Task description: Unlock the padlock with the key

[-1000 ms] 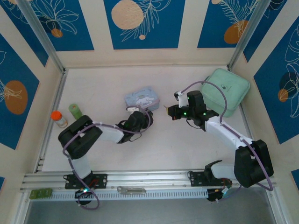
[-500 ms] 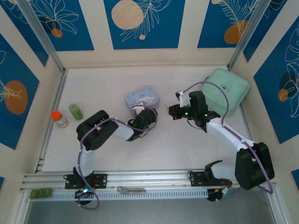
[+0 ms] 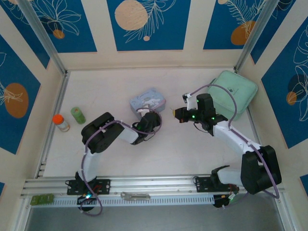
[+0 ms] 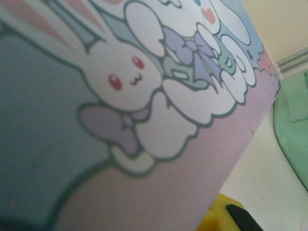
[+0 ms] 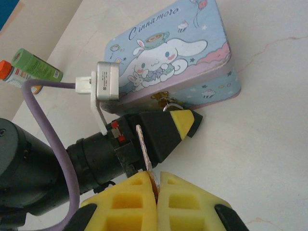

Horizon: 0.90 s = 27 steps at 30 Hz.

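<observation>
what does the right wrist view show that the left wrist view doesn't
Right wrist view adds: the key pinched in the shut right end effector, a green tube, an orange-capped bottle, and the latch on the front of the tin. Left wrist view adds: a mint green case at its right edge, beyond the tin. Both share: the cartoon tin, the yellow tip of the left end effector close beside it, and the pale table.
</observation>
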{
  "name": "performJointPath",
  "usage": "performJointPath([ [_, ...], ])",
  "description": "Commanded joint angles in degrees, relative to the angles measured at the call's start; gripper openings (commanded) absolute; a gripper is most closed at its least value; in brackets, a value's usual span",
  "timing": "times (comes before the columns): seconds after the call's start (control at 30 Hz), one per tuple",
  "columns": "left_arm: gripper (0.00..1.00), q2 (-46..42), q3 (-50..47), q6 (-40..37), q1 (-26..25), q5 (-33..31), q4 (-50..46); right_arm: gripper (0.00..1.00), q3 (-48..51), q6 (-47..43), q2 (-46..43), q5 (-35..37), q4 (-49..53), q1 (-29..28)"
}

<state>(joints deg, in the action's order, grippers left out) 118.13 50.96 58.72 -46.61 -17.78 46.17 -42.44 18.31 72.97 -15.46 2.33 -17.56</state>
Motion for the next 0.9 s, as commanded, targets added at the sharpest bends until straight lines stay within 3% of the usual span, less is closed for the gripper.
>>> performJointPath([
  [0.0, 0.00, -2.0, -3.4, 1.5, 1.5, 7.5, 2.2, 0.00, 1.4, 2.5, 3.0, -4.5, -1.4, 0.5],
  [0.23, 0.00, -4.8, -8.2, 6.5, 5.2, 20.8, 8.9, 0.00, 1.7, 6.7, 11.0, -14.6, -5.8, 2.3],
  [0.47, 0.00, -5.4, -10.8, 12.3, 7.8, 28.2, 18.3, 0.00, 5.2, 11.6, 18.7, -26.7, -18.0, 5.3],
  [0.6, 0.00, -3.7, -11.1, 17.4, 9.7, 34.0, 25.5, 0.00, 5.7, 11.6, 20.4, -29.7, -20.3, 5.2],
  [0.87, 0.00, -3.3, -11.1, 21.9, 10.5, 40.2, 30.2, 0.00, 5.1, 12.6, 23.2, -33.5, -23.5, 5.0],
])
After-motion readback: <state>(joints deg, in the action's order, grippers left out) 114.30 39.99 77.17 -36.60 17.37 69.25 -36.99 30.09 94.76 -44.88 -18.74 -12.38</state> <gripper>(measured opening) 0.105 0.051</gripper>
